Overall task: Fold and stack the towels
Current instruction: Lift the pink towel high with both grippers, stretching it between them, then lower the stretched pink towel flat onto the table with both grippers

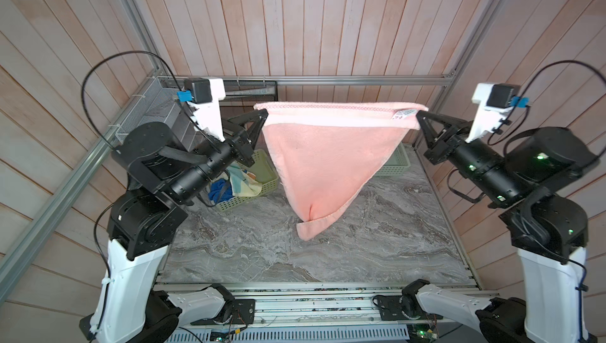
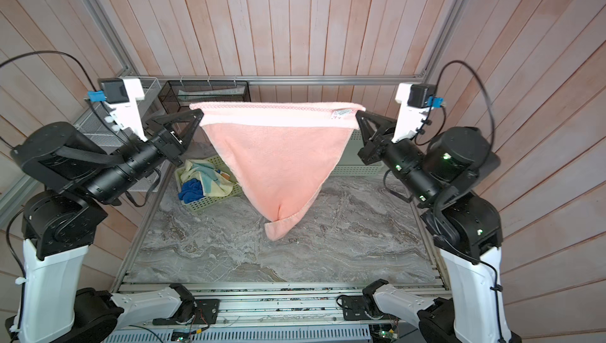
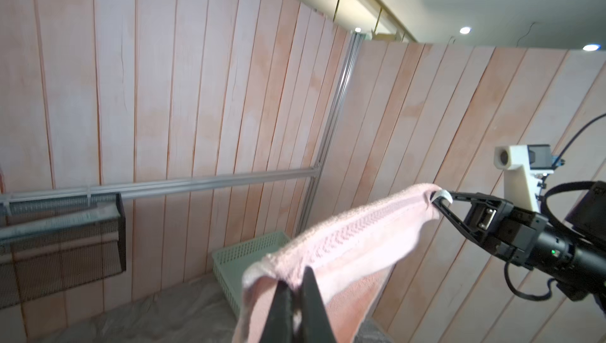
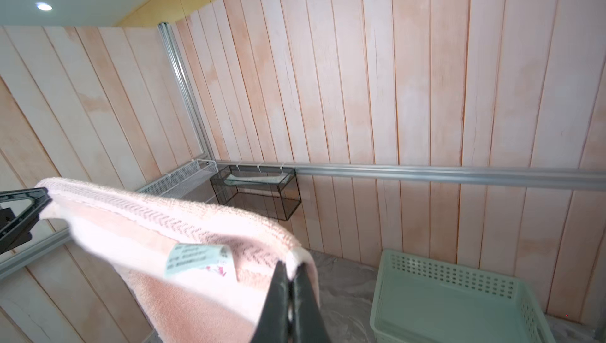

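Observation:
A salmon-pink towel (image 1: 331, 157) (image 2: 278, 161) hangs stretched in the air between both grippers, sagging to a point whose tip rests on the marble table. My left gripper (image 1: 265, 115) (image 2: 200, 114) (image 3: 296, 280) is shut on its left top corner. My right gripper (image 1: 419, 115) (image 2: 358, 114) (image 4: 290, 267) is shut on the right top corner, beside the white care label (image 4: 196, 259). More towels lie crumpled in a green basket at the back left: a royal blue one (image 2: 191, 190) and a pale yellow one with teal (image 2: 206, 174).
The green basket (image 1: 259, 177) with the towels stands at the back left, partly behind my left arm. A second green basket (image 4: 459, 298) (image 1: 396, 164), with nothing showing in it, stands at the back right behind the pink towel. Wire mesh racks (image 2: 203, 95) hang on the back rail.

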### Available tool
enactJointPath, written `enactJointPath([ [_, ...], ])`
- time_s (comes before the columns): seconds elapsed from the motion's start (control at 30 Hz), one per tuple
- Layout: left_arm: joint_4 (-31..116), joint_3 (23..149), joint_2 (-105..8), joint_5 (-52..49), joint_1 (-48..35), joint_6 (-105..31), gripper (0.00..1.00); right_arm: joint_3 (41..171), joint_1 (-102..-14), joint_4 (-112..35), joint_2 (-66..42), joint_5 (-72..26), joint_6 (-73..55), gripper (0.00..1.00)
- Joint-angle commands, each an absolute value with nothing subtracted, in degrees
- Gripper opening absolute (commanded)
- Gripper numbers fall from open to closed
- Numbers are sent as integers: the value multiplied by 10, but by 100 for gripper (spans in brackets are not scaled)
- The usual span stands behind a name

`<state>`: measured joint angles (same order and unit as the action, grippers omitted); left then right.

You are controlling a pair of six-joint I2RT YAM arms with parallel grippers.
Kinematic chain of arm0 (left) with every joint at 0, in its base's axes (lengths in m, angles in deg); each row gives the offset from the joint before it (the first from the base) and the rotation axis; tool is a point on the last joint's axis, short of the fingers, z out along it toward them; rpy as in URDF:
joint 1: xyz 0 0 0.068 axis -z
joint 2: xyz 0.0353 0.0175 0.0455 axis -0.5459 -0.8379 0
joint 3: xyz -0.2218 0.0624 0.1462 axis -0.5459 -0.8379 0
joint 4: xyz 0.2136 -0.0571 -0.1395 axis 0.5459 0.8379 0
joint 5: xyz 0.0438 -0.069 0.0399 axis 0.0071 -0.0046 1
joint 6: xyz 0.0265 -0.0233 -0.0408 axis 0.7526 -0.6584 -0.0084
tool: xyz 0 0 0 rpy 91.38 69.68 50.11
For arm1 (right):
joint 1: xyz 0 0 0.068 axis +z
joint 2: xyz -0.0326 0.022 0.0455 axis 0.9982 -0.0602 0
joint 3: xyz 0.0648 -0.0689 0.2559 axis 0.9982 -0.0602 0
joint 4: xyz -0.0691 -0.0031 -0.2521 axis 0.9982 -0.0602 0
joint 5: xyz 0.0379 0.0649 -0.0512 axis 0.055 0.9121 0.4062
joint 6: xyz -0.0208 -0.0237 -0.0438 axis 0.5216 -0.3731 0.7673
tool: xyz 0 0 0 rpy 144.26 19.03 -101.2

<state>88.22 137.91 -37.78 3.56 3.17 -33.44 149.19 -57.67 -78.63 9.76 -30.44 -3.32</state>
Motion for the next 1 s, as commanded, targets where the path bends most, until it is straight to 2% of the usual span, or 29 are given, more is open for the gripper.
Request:
enactJointPath([
  [0.0, 940, 1463, -402, 34, 33, -319, 0, 1624, -575, -879, 48, -326, 5, 0],
  [0.07, 949, 1504, -412, 25, 33, -321, 0, 1690, -575, -910, 23, -320, 8, 0],
  [0.13, 947, 1516, -413, 18, 32, -324, 0, 1700, -576, -912, 22, -322, 12, 0],
  [0.3, 933, 1497, -407, 45, 33, -322, 0, 1599, -576, -861, 63, -330, 10, 0],
  [0.47, 929, 1495, -436, 120, 30, -292, 0, 1572, -575, -850, 50, -383, 13, 0],
  [0.53, 930, 1501, -462, 128, 13, -285, 0, 1574, -575, -854, 26, -414, 26, 0],
  [0.67, 919, 1508, -521, 54, -71, -308, 0, 1573, -580, -840, -39, -453, 61, 0],
  [0.73, 906, 1499, -548, 25, -109, -315, 0, 1562, -597, -817, -73, -442, 71, 0],
  [0.97, 768, 1366, -616, -85, -201, -353, 0, 1406, -695, -628, -140, -284, 3, 0],
])
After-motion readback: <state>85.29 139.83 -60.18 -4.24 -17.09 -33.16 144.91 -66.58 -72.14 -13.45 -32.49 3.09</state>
